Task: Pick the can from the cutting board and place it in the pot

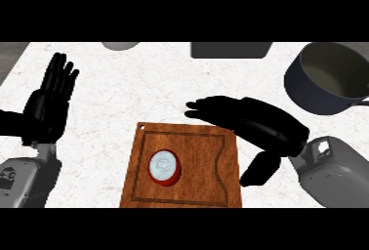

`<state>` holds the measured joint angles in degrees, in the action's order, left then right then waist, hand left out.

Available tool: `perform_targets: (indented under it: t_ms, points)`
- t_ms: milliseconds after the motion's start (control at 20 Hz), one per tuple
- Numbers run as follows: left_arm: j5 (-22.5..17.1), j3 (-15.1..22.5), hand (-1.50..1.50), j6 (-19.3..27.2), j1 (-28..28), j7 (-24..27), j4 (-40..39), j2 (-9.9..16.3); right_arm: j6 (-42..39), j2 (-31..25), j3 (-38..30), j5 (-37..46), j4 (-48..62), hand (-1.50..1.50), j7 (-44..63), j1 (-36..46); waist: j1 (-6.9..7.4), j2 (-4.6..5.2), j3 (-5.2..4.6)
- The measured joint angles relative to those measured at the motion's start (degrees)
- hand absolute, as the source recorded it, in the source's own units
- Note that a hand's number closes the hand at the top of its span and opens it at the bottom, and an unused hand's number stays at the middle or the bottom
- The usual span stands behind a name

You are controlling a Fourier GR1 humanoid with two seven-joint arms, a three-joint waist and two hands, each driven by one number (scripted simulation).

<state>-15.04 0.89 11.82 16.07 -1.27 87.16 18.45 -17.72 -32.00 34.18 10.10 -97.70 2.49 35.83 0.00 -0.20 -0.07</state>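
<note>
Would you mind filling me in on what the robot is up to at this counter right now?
The robot is set to move a can from the cutting board into the pot. The can stands upright on the board, not yet grasped. The right hand hovers over the board's upper right corner, fingers relaxed and pointing left, holding nothing. The left hand rests open at the left, fingers up. The pot sits at the counter's upper right, with nothing visible inside.
</note>
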Motion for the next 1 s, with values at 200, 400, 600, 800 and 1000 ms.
perform_targets:
  t_ms: [200,400,600,800,1000]
  points:
    - [0.66,-0.04,0.0,0.08,-0.88,-0.74,1.47,-0.51,-3.4,4.95,1.8,2.13,-0.93,-1.5,8.62,1.74,0.17,0.05,0.02]
    - [1.12,-0.58,0.0,-0.7,-1.55,0.06,1.28,-1.1,-5.68,10.26,3.1,4.81,0.44,-1.5,14.6,1.92,0.21,0.11,0.03]
    - [2.08,-1.21,0.0,-0.99,-0.27,1.13,-1.08,-2.24,-8.45,13.84,3.83,7.33,0.06,-1.5,17.51,-0.18,0.05,0.16,0.05]
    - [2.86,-1.41,0.0,-0.93,-0.48,0.27,-0.07,-3.1,-8.74,17.24,4.72,12.06,2.53,-1.5,15.62,-2.44,0.14,0.19,0.06]
    - [3.25,-2.38,0.0,-2.0,-0.3,0.31,-0.37,-3.31,-8.19,20.43,4.75,16.68,3.74,-1.5,12.76,-4.39,0.11,0.19,0.07]
